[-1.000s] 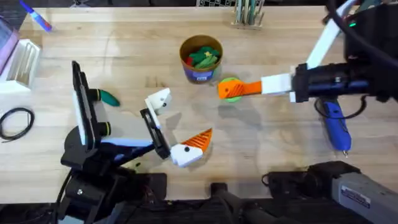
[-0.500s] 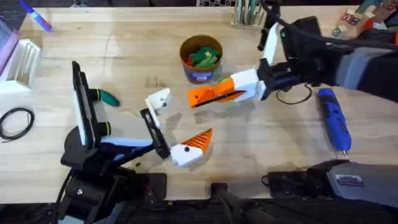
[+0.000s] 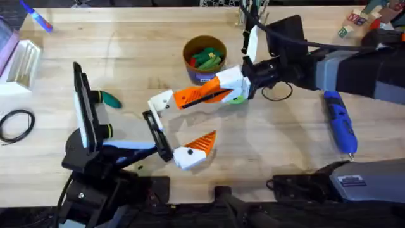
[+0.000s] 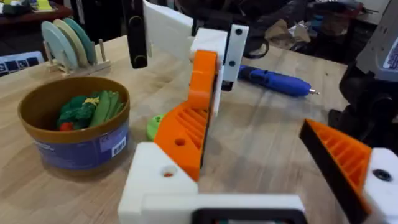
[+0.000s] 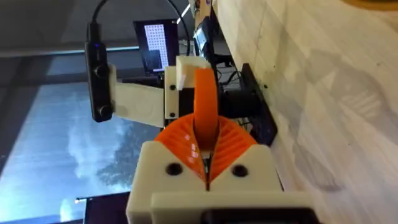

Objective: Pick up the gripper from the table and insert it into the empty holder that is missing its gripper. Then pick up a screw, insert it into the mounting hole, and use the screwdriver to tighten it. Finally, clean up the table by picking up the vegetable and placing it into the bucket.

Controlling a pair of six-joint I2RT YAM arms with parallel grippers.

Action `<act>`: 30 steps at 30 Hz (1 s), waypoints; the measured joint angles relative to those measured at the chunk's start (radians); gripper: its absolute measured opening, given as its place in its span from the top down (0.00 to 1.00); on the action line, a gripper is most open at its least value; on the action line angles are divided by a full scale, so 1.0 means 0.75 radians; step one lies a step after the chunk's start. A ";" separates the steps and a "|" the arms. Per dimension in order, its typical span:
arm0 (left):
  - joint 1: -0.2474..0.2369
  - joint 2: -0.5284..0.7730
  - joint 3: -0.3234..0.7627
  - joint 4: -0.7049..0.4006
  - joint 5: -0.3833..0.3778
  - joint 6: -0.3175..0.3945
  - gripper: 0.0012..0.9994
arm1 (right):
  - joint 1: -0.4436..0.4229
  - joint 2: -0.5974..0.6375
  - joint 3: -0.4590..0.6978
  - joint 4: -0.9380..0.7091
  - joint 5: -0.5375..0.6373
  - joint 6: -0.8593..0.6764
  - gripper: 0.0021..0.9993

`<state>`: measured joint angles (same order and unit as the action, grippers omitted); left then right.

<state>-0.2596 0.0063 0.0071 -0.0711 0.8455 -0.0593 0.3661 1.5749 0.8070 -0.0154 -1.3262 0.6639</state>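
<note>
The loose gripper point(image 3: 195, 149), an orange ribbed finger, is in my right gripper; it also shows in the left wrist view point(image 4: 348, 163). My right gripper point(image 3: 179, 100) is shut on the loose gripper, its tips touching or almost touching a white block point(image 3: 162, 101) at the holder's far end point(image 5: 180, 71). The blue screwdriver point(image 3: 340, 124) lies at the right. Left of the holder lies the dark green vegetable point(image 3: 111, 99). The yellow-rimmed bucket point(image 3: 204, 77) holds green toys. The screw is out of view.
A light green disc point(image 3: 238, 98) sits partly under the right arm. A tall black upright plate point(image 3: 79, 95) stands at the left. A black cable loop point(image 3: 18, 123), a white rack point(image 3: 22, 63) and a marker point(image 3: 38, 18) lie far left.
My right arm has swung left from above the screwdriver, past the green disc, to the white block by the holder. Nothing else on the table has moved.
</note>
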 joint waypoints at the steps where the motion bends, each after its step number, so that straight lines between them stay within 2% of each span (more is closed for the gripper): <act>1: 0.000 0.000 0.000 0.000 -0.002 -0.001 0.01 | 0.012 0.000 0.000 0.009 0.000 0.014 0.99; 24: 0.001 0.000 0.000 0.001 -0.015 0.001 0.01 | 0.026 0.000 -0.001 0.088 -0.035 0.123 0.99; 30: 0.000 -0.002 0.000 0.002 -0.013 0.016 0.01 | 0.037 0.001 -0.001 0.165 -0.054 0.138 0.99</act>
<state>-0.2596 0.0051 0.0071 -0.0700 0.8356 -0.0475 0.3941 1.5753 0.8066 0.1087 -1.3670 0.7673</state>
